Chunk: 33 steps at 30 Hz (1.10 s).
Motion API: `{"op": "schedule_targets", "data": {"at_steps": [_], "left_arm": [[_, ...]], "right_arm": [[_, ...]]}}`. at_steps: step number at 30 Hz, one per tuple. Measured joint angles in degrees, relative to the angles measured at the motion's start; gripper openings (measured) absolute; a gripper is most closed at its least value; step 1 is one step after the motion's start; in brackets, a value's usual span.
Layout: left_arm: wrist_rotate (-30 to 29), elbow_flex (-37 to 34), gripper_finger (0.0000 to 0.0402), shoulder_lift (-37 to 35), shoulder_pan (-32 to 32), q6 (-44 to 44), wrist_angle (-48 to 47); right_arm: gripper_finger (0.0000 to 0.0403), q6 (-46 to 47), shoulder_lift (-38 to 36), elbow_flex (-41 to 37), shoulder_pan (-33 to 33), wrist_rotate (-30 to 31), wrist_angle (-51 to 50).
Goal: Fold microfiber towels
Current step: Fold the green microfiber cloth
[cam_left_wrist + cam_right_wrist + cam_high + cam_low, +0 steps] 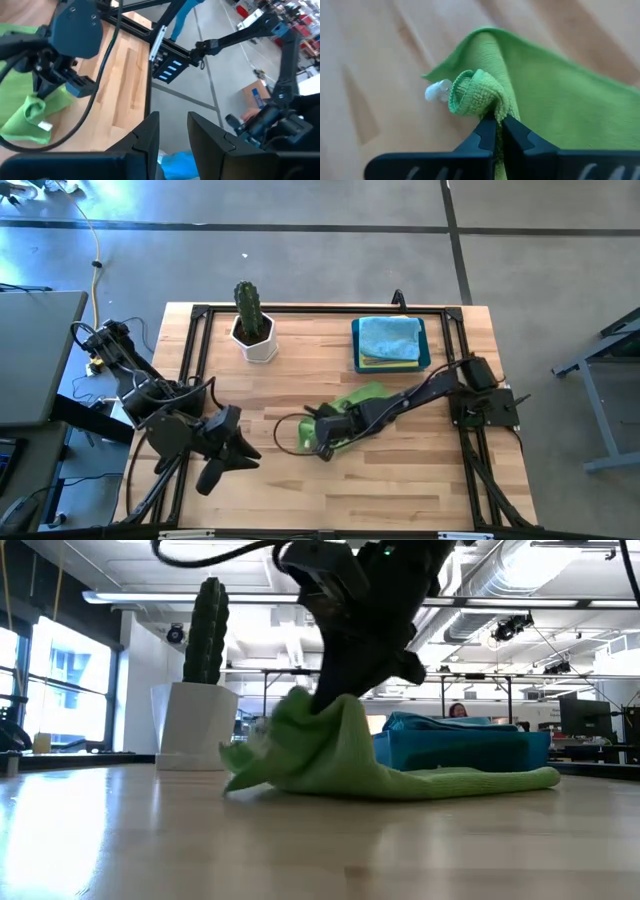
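Note:
A lime green microfiber towel lies mid-table, one end raised in my right gripper, which is shut on it. In the low view the towel peaks under the gripper and its other end trails flat on the wood. A white label sticks out beside the bunched cloth. A light blue towel lies on top of a yellow one in the blue bin. My left gripper hovers open near the table's left side, holding nothing. My right gripper pinches a bunched, rolled-over edge of the green towel between its two fingers, close to the labelled corner. The fingers slant down from the table's right side. The pinched end is lifted off the wood; the far end stays on the table, slack.
A cactus in a white pot stands at the far left of the table. The blue bin sits at the far right. A black frame runs round the tabletop. Bare wood lies along the near edge.

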Motion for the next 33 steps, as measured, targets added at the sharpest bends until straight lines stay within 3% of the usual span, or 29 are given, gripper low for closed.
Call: {"op": "schedule_targets", "data": {"at_steps": [20, 33], "left_arm": [[-0.15, -0.02, 0.009, -0.04, 0.11, 7.71, -1.51], [-0.87, -0.02, 0.009, -4.88, 0.74, 13.51, -2.15]], "right_arm": [[0.0, 21.94, -4.67, 0.02, -1.3, 15.65, -24.61], [0.0, 33.56, -6.31, 0.02, -1.32, 16.13, -49.32]]}}
